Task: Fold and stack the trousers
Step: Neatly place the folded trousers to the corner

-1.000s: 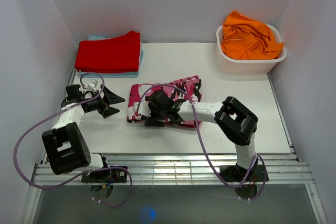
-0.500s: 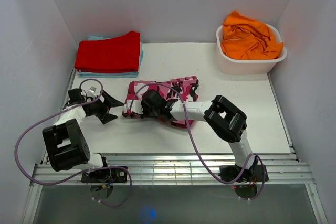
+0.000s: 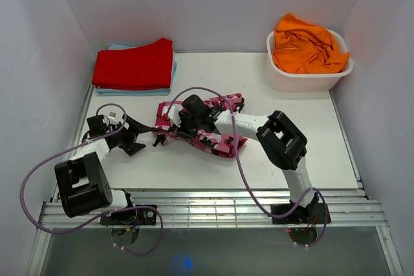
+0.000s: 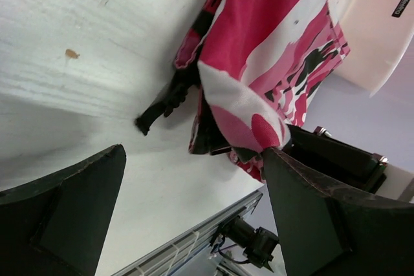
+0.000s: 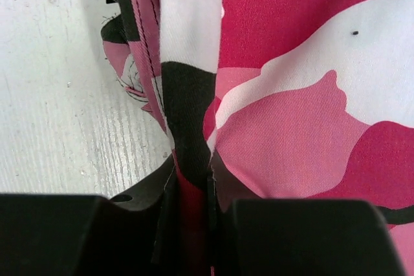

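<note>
The trousers [image 3: 213,139], a folded pink, magenta, white and black camouflage bundle, lie at the middle of the table. My right gripper [image 3: 171,123] is shut on a fold at their left edge, which is raised a little off the table. In the right wrist view the fabric [image 5: 291,82] is pinched in a narrow slit where the right gripper [image 5: 193,192] closes. My left gripper [image 3: 142,135] stands open just left of that edge. In the left wrist view the trousers [image 4: 272,43] hang ahead of the left gripper [image 4: 194,153], with cloth touching one fingertip [image 4: 275,159].
A folded red garment [image 3: 134,64] lies on a light blue one at the back left. A white tub [image 3: 309,77] holding an orange garment [image 3: 307,46] stands at the back right. Walls close in three sides. A slatted metal rail [image 3: 207,210] runs along the front edge.
My right gripper has shut on the trousers' left edge and drawn it left and up, skewing the bundle. The left gripper, still open, has crept closer to that edge.
</note>
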